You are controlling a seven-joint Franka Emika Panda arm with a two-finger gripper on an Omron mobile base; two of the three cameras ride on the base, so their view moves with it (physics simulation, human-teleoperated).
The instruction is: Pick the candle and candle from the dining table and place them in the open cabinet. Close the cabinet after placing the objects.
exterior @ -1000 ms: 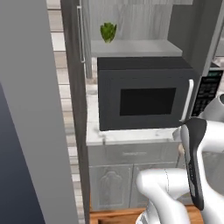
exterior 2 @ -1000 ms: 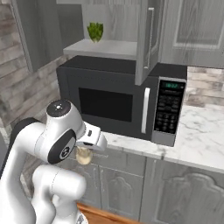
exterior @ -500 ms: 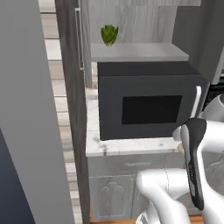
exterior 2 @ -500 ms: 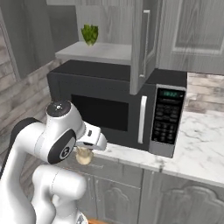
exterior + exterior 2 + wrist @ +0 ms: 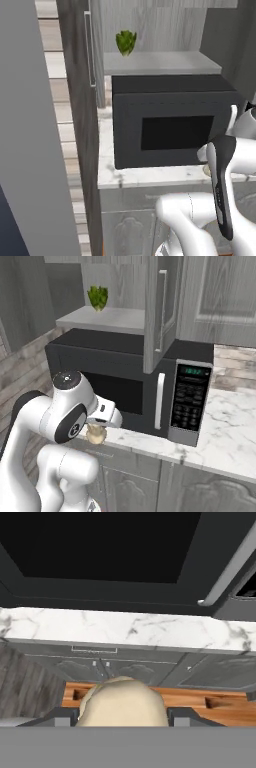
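Note:
My gripper [image 5: 122, 718] is shut on a cream candle [image 5: 122, 704], whose rounded body sits between the two dark fingertips. In the right base view the candle [image 5: 96, 434] hangs under the gripper [image 5: 98, 428], just in front of the counter edge and below the microwave. The grey wood-grain cabinet stands open above, with its pale shelf [image 5: 165, 62] [image 5: 105, 318] well over the gripper. One door [image 5: 160, 311] swings out on the right, the other door [image 5: 80, 100] on the left. The dining table is out of view.
A black microwave [image 5: 170, 125] [image 5: 125, 376] stands on the marble counter [image 5: 150, 175] [image 5: 225, 421] [image 5: 125, 629] right under the shelf. A small green thing [image 5: 126, 42] [image 5: 98, 297] sits at the back of the shelf. Grey base cabinets [image 5: 125, 664] run below.
The whole picture has shifted, so the base has moved: microwave and cabinet now sit closer and more central. The gripper has stayed shut on the candle in the same pose.

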